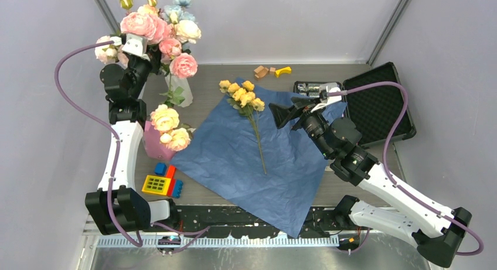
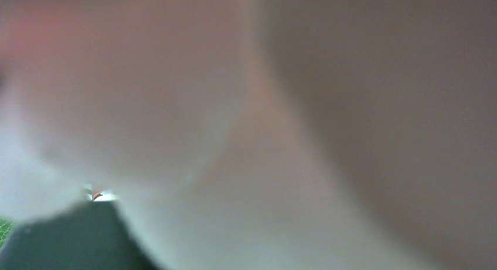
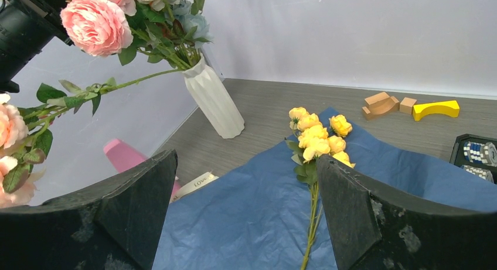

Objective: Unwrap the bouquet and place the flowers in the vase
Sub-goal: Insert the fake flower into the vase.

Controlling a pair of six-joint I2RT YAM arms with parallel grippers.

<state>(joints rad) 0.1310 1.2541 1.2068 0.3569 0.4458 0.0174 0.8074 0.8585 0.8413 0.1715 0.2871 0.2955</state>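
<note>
Grey wood-grain table (image 1: 328, 75); blue paper (image 1: 246, 164) spread centre; pale walls (image 1: 281, 24); black case (image 1: 381, 109) right.

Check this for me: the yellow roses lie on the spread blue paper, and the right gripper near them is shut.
Wrong on the gripper: the right gripper is open, its fingers wide apart in the right wrist view. The yellow roses do lie on the spread blue paper, near it.

Left wrist view: pure pale blur! Left gripper (image 1: 136, 43) buried among big pink blooms (image 1: 140, 24); tall ribbed white vase (image 1: 183, 92) half covered.
</note>
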